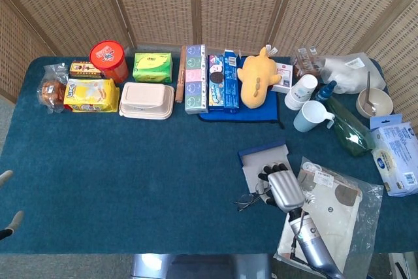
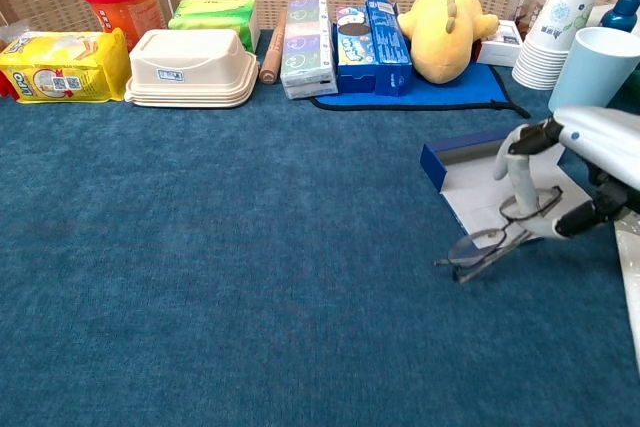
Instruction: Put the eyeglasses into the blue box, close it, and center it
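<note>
Here the right hand [image 2: 585, 172] is pinching the eyeglasses [image 2: 497, 237] by one lens end, holding them over the near edge of the open blue box [image 2: 462, 165]; their long axis is slanting down-left. Only the left hand's fingertips [image 1: 8, 200] are showing, state unclear.

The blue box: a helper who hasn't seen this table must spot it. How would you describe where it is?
Start at the yellow plush toy in the back row and come toward the table's near edge, slightly right. There the blue box lies open and flat beside the right hand, which holds the eyeglasses. Unlike the upright blue cartons at the back, it shows a white inside.
</note>
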Tool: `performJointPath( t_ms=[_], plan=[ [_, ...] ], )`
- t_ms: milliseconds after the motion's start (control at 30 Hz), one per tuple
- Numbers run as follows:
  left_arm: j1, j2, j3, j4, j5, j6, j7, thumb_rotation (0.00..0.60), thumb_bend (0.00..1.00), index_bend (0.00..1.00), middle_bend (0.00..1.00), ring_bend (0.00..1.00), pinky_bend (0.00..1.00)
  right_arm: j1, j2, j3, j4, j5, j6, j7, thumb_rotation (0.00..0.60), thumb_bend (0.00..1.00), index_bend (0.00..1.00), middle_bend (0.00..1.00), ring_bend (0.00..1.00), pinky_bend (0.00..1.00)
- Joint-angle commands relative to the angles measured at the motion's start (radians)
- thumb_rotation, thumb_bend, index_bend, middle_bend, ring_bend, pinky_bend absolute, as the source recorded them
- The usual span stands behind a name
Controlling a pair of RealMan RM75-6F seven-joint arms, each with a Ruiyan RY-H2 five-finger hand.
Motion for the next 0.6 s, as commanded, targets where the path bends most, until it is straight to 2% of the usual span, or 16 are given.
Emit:
performJointPath(
  t_ms=[33, 367, 600],
  plan=[
    [-0.002, 0.000, -0.001, -0.001, 0.002, -0.001, 0.002, 0.600, 0.28, 0.11, 0.03, 0.00, 0.00, 0.011, -0.002, 0.030, 0.003, 0.013, 0.008, 0.007, 0.600, 0.30, 0.69, 0.41, 0.30, 0.26],
    [-0.004, -0.001, -0.001, -0.006, 0.005, -0.006, 0.008, 0.600, 0.28, 0.11, 0.03, 0.00, 0.00, 0.069, -0.023, 0.126, 0.054, 0.114, -0.028, 0.015, 0.600, 0.29, 0.68, 0.41, 0.30, 0.26],
    [-0.005, 0.001, -0.002, -0.008, 0.005, -0.007, 0.009, 0.600, 0.28, 0.11, 0.03, 0.00, 0.00, 0.096, -0.045, 0.149, 0.113, 0.170, -0.052, 0.013, 0.600, 0.29, 0.68, 0.41, 0.30, 0.26]
  ],
)
